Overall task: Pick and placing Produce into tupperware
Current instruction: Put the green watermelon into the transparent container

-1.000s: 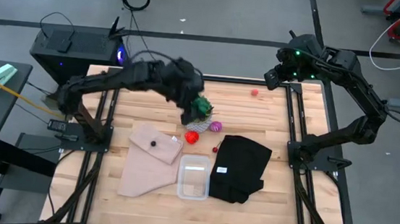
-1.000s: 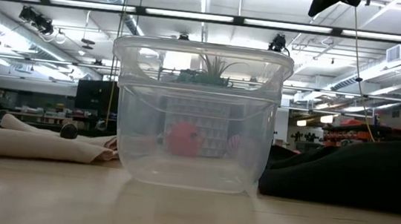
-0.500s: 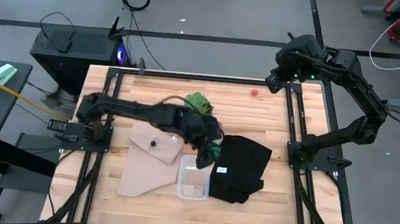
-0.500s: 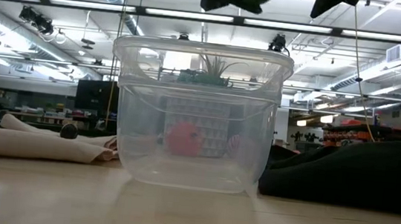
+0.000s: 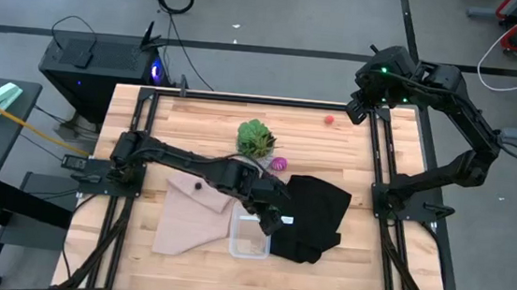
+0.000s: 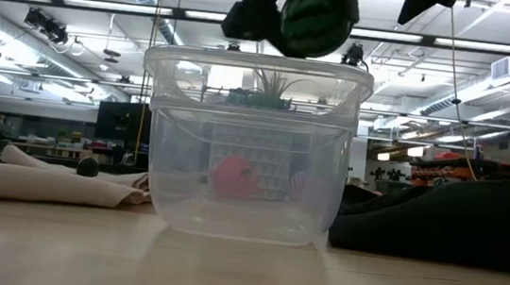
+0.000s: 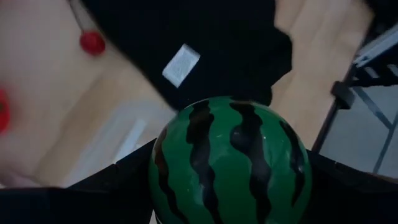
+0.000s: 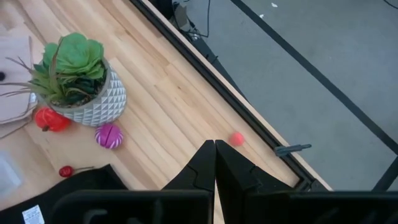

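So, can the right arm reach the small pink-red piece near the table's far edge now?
Probably yes: the pink-red piece lies alone on bare wood, and the right gripper hangs shut close beside it.

The high view looks down at a slant on the whole table [image 5: 334, 142]. The low view sits at tabletop height, close against the tupperware [image 6: 250, 147], facing twelve o'clock. Both wrist views look down; both show the black cloth [image 7: 205, 43]

One dark green striped ball [image 7: 229, 163], one magenta striped ball [image 8: 109, 135], one clear rectangular plastic container [image 6: 250, 147], one black cloth [image 5: 316, 216], one tan cloth [image 5: 194, 216], one potted spiky green plant [image 8: 78, 79].
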Controlling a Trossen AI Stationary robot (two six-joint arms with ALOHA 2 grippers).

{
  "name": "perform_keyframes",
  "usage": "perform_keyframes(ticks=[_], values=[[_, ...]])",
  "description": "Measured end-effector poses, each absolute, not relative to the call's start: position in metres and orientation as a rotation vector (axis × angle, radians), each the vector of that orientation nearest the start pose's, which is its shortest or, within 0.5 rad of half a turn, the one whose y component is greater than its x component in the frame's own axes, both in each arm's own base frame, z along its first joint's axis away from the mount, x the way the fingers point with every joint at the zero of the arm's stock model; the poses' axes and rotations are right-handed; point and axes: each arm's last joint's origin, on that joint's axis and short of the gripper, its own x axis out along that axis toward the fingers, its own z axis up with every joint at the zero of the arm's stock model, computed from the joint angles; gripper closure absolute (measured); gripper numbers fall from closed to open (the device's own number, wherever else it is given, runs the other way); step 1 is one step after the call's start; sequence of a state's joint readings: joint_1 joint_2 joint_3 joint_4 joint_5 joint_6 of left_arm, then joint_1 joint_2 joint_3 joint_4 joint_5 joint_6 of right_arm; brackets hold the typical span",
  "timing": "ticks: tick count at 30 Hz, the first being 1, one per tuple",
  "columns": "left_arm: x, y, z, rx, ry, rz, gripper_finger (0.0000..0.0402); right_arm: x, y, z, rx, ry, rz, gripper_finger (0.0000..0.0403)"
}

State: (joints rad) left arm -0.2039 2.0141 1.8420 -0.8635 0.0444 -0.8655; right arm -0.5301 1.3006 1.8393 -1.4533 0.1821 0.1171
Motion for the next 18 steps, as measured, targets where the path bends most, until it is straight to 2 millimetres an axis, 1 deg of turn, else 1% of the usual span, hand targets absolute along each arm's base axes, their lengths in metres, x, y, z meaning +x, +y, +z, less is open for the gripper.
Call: perform_keyframes(ticks=[6, 11, 15, 18], values=[[0.413, -0.111, 0.272, -0.815, 1.138, 0.321, 0.0106, 0.159, -0.099, 0.459, 0.256, 0.891, -0.709, 0.0389], [0.408, -0.129, 0.272, -0.87, 1.138, 0.345, 0.0106, 0.159, -0.099, 0.458, 0.253, 0.892, -0.707, 0.0389], [0.406, -0.139, 0.267, -0.825, 1.15, 0.357, 0.0106, 0.159, -0.099, 0.458, 0.253, 0.892, -0.707, 0.0389], [0.407, -0.146, 0.254, -0.708, 1.186, 0.317, 0.0106, 0.159, -0.099, 0.458, 0.253, 0.892, -0.707, 0.0389]])
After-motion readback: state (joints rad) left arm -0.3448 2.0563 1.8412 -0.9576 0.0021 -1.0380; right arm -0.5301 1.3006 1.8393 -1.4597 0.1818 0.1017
